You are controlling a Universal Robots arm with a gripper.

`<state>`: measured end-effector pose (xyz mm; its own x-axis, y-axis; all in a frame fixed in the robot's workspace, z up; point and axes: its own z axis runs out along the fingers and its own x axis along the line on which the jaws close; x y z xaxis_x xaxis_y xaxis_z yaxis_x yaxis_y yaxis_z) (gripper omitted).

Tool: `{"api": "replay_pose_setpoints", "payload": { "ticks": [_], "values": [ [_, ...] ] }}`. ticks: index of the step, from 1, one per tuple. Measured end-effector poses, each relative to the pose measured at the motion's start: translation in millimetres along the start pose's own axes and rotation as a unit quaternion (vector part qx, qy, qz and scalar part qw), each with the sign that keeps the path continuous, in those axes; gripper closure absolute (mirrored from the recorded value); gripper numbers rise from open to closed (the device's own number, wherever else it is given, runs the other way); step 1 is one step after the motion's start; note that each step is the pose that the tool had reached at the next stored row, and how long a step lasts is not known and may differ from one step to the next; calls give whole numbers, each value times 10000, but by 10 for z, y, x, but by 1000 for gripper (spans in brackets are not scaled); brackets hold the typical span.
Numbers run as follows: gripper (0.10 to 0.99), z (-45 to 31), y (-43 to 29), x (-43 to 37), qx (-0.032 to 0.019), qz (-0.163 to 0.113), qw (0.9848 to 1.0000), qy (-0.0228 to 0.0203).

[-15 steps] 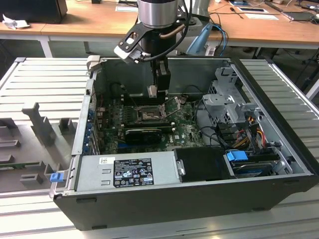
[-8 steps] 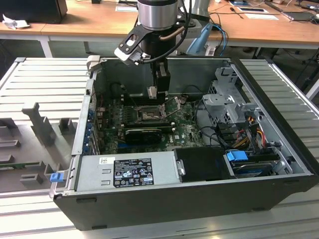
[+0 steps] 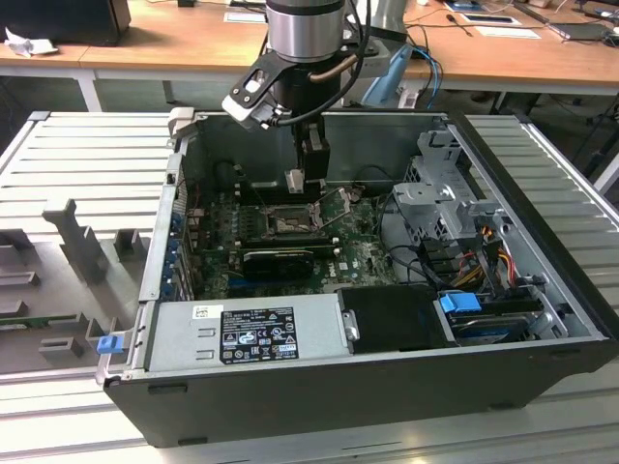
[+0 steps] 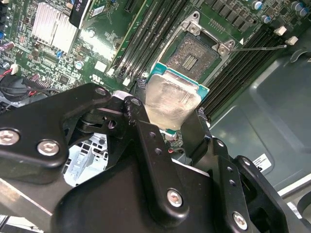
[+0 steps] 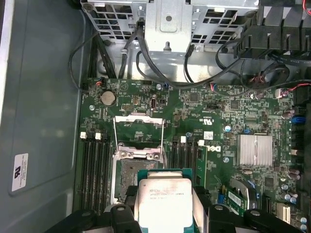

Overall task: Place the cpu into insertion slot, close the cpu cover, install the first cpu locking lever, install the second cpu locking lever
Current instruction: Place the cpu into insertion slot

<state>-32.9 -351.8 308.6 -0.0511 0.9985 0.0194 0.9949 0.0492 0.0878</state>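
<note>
Gripper (image 4: 170,121) up front: clenched on cpu (image 4: 172,99) by two edges, held above mobo (image 5: 218,111) close to bare socket (image 4: 194,56), not seated. Saw cpu cover (image 5: 140,154) standing open, on socket's side toward exterior view's right. All inside open PC case (image 3: 387,387).

Your cpu (image 5: 163,199), silvery-topped with a green rim, is pinched in the tool (image 4: 167,121). The cpu cover (image 5: 137,118), a thin metal frame, stands swung open.
</note>
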Motion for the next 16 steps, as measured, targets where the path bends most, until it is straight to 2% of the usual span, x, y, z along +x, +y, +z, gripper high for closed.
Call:
{"api": "replay_pose_setpoints", "payload": {
  "ticks": [16],
  "values": [
    [557,68,-6,0,7,2,10000,0]
  ]
}}
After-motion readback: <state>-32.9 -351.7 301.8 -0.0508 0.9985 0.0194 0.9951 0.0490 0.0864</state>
